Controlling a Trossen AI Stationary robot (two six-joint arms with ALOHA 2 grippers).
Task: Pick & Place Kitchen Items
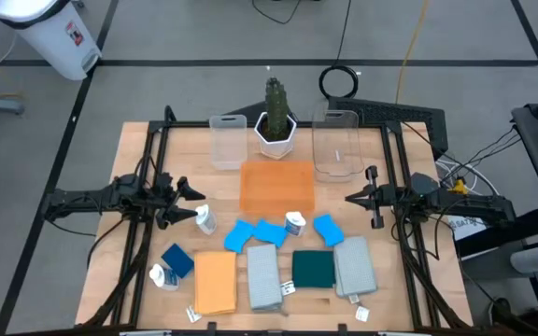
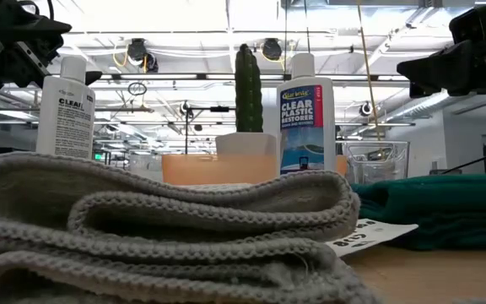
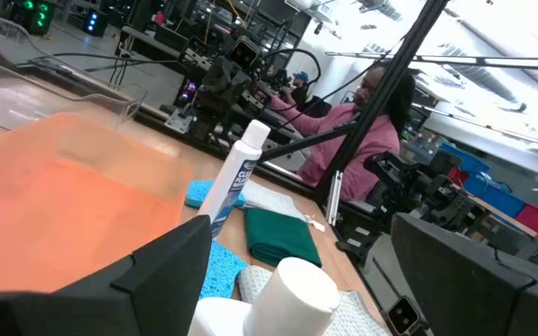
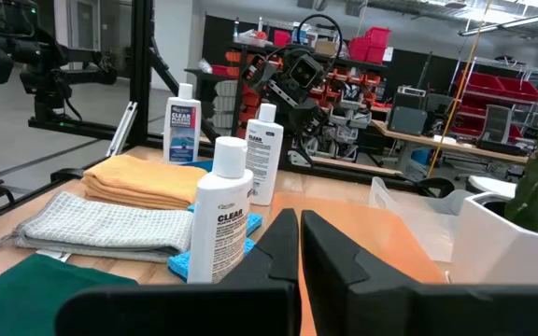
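My left gripper [image 1: 192, 202] hangs open over the table's left middle. A white labelled bottle [image 1: 204, 221] stands upright just beside its fingertips; its cap [image 3: 297, 285] shows between my open fingers, apart from them. A second bottle [image 1: 294, 222] stands by the tray's near edge, and a third [image 1: 162, 276] is at the near left. Three bright-blue sponges [image 1: 269, 231] lie in a row mid-table, and a darker blue one [image 1: 177, 261] lies at the left. Orange [image 1: 216, 282], grey [image 1: 262, 276], dark green [image 1: 313, 269] and grey [image 1: 354, 266] folded cloths lie along the near edge. My right gripper [image 4: 300, 224] is shut and empty at the right middle [image 1: 355, 197].
A flat orange tray [image 1: 276, 185] lies mid-table. Behind it stand two clear bins [image 1: 228, 140] [image 1: 335, 145] and a cactus in a white pot [image 1: 276, 121]. A person in a pink top [image 3: 362, 131] sits beyond the table's right side.
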